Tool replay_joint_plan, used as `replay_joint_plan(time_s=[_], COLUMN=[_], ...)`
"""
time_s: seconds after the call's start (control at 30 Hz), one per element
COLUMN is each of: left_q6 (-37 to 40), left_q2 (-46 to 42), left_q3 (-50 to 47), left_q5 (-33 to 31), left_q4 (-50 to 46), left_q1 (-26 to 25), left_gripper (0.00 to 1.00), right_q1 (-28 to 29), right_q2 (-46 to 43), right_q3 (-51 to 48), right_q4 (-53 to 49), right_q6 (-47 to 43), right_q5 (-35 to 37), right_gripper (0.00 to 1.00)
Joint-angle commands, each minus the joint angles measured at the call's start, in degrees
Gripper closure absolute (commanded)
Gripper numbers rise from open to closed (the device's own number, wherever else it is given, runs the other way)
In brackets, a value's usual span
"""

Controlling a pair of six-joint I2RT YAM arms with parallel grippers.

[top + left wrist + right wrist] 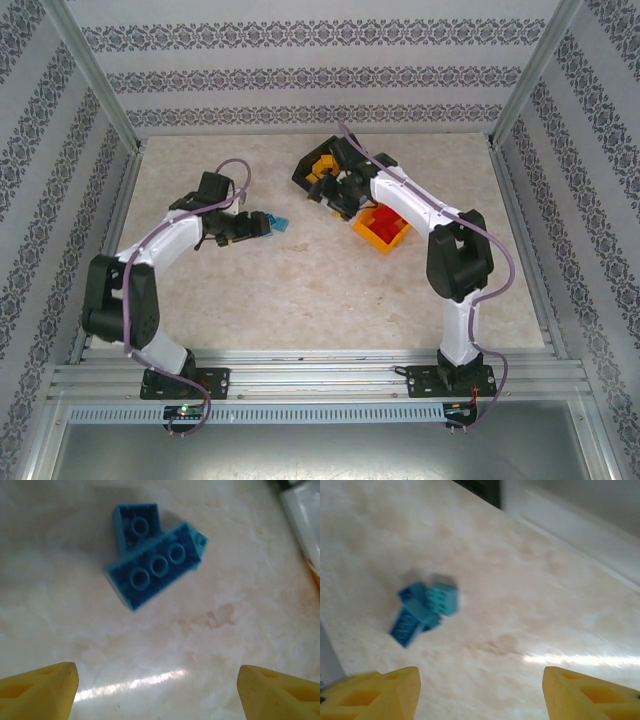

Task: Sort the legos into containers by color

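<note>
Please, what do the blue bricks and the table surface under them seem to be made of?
The small blue rectangular bricks look like hard moulded plastic, smooth and slightly shiny: crisp edges, round moulded rings. The beige marbled table top looks like glossy laminate or polished stone; a bright streak of reflected light shows the gloss, but which one cannot be told.
</note>
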Motion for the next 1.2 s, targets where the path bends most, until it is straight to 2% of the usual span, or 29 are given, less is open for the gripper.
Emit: replay_joint_plan(time_s=[0.0,0.33,0.7,0.97,1.17], left_q6=[1.7,0.1,-1.6,-2.4,-2.2], left_q2=[4.7,13.1,19.9,22.4,23.2], left_q3=[4.7,12.0,17.4,19.5,20.5], left_q5=[-3.0,-4.9,-4.2,-4.4,-3.5], left_q4=[-4.2,-5.8,-5.7,-5.7,-5.9], left_q1=[0.2,-1.4,-2.7,-2.9,-2.9], left_gripper=[0.17,0.08,0.09,0.14,0.3], right_q1=[-0.5,-0.7,-0.2,0.5,0.9], right_q2=[-5.0,-10.5,-12.0,-14.1,-14.6], right_q3=[-4.9,-13.3,-16.2,-21.0,-22.7], right_q4=[2.5,4.0,5.3,8.4,9.3], right_q6=[-0.7,-1.2,-0.8,0.1,0.6], right_q5=[0.3,0.2,-1.1,-1.6,-1.7], right_gripper=[0.34,0.32,0.3,0.3,0.3])
